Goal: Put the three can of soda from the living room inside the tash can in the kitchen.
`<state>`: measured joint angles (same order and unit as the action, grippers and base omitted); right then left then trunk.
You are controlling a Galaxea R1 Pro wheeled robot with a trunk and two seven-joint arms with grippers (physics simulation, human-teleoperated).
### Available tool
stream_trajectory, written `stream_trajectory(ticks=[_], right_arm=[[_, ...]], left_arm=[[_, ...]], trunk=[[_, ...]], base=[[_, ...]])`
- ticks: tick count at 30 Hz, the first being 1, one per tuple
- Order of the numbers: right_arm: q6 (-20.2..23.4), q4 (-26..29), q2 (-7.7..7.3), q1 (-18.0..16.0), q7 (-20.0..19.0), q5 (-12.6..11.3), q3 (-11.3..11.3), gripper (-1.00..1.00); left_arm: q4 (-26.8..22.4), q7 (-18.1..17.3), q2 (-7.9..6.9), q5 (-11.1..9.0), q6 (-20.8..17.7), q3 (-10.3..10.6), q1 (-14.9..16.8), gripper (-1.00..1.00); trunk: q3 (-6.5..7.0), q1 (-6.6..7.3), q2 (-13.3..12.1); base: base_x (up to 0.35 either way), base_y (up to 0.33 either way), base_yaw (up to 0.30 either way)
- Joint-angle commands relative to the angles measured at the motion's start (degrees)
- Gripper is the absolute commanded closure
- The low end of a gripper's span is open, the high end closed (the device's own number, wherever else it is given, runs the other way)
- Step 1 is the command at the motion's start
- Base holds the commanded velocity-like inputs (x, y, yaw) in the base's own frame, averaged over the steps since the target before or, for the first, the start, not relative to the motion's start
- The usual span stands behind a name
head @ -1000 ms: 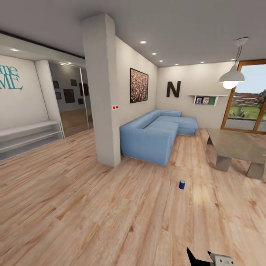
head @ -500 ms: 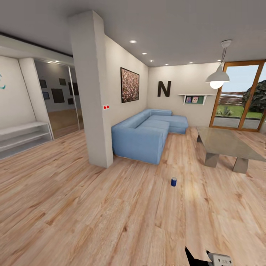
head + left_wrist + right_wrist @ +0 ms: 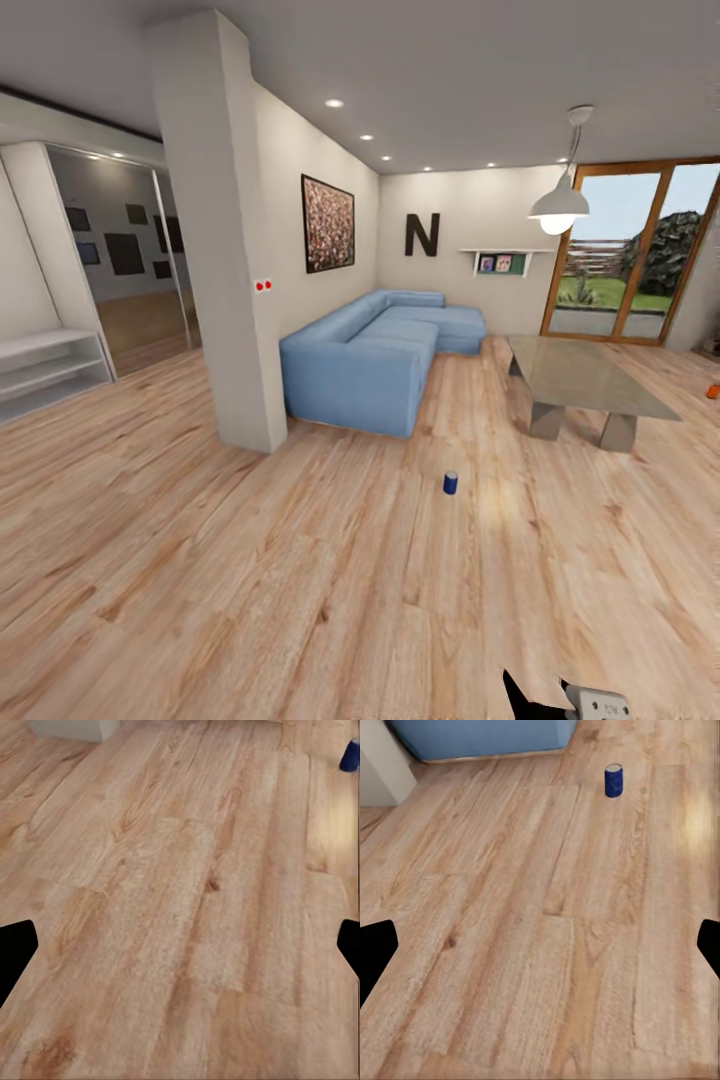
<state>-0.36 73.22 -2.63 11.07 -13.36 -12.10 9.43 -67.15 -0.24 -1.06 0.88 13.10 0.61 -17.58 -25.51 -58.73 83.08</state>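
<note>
The blue can (image 3: 614, 780) stands on the floor (image 3: 300, 560), well ahead of the right gripper (image 3: 540, 945). Both grippers are wide apart and hold nothing. The can looks light, hard and smooth; grab its round middle.

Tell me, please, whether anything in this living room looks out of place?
Yes: a blue soda can stands upright on the bare wood floor, ahead of the sofa. A small orange object, possibly another can, sits on the floor at far right.
</note>
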Motion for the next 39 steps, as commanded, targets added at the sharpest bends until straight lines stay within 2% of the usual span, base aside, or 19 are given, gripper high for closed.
stream_trajectory(ticks=[1,13,39], right_arm=[[0.0,0.0,0.0,0.0,0.0,-0.01,0.03,-1.0],[0.01,0.0,-0.09,0.0,-0.02,-0.03,0.23,-1.0],[-0.06,0.0,-0.1,0.0,-0.08,-0.04,0.32,-1.0]], left_arm=[[0.0,0.01,0.0,0.0,0.0,0.0,0.0,-1.0],[0.0,0.0,-0.05,0.0,0.0,0.0,0.0,-1.0],[0.0,0.04,-0.06,0.0,0.0,0.0,0.0,-1.0]], trunk=[[-0.06,0.0,0.0],[-0.53,0.0,0.0],[-0.59,0.0,0.0]], base=[[0.0,0.0,-0.172],[0.0,0.0,-0.206],[0.0,0.0,-0.24]])
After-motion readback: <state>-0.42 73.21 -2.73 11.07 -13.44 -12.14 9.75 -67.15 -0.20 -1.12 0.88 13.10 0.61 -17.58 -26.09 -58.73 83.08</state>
